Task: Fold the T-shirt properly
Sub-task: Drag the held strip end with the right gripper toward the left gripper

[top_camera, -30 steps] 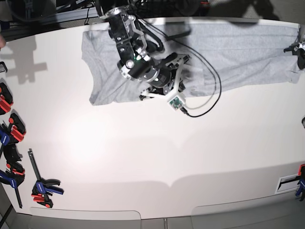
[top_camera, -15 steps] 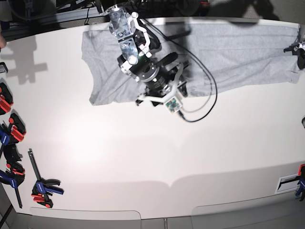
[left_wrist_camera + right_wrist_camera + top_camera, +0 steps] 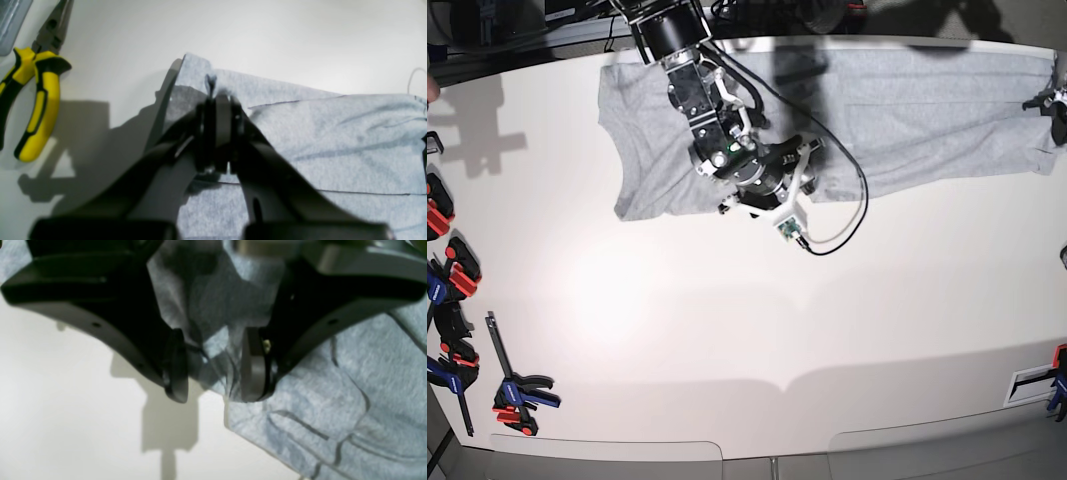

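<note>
The light grey T-shirt [image 3: 927, 110] lies stretched along the far edge of the white table [image 3: 747, 330], plain side up. My right gripper [image 3: 742, 205] sits at the shirt's near hem, left of centre. In the right wrist view the right gripper [image 3: 215, 373] is open, with a rumpled edge of the T-shirt [image 3: 333, 400] rising loosely between its pads. At the far right of the table, my left gripper [image 3: 1055, 108] holds the shirt's end. From the left wrist camera, the left gripper [image 3: 217, 100] is shut on a pinch of the T-shirt [image 3: 333, 140].
Yellow-handled pliers [image 3: 36, 93] lie on the table beside the left gripper. Red and blue clamps [image 3: 517, 395] sit along the left edge of the table. A black and white cable [image 3: 847, 215] loops from the right wrist over the shirt's hem.
The right arm has swung and its wrist has shifted slightly toward the shirt's near hem. The left gripper and the shirt's right end have stayed put.
</note>
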Controlling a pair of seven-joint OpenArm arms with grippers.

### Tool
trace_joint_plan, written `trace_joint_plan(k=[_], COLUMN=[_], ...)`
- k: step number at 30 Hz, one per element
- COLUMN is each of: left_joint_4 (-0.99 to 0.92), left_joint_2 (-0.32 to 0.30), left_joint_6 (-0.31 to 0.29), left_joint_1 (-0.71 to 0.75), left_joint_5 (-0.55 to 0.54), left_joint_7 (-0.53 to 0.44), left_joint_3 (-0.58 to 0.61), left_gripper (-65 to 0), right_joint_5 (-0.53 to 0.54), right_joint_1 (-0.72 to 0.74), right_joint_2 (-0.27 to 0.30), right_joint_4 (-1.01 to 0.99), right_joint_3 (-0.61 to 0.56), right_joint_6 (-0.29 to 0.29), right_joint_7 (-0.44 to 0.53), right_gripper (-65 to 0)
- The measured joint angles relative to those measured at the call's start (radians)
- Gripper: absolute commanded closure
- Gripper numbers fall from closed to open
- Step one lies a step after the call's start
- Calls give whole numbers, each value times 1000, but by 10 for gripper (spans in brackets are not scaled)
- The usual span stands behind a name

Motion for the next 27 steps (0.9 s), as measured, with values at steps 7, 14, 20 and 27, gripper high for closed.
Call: trace_joint_plan(k=[7, 14, 20, 27], left_joint_4=[0, 0, 0, 0], left_joint_2=[0, 0, 0, 0], left_joint_6=[0, 0, 0, 0], left_joint_1=[0, 0, 0, 0], left_joint_5=[0, 0, 0, 0], left_joint_7=[0, 0, 0, 0], left_joint_3=[0, 0, 0, 0], left_gripper=[0, 0, 0, 0], right_joint_5=[109, 106, 105, 103], right_joint_1=[0, 0, -7, -104], right_joint_2=[0, 0, 0, 0], right_joint_4=[0, 0, 25, 194], right_joint_3=[0, 0, 0, 0], right_joint_6=[64, 64, 105, 131], right_joint_7=[-6, -14, -144, -187], right_gripper=[-253, 0, 0, 0])
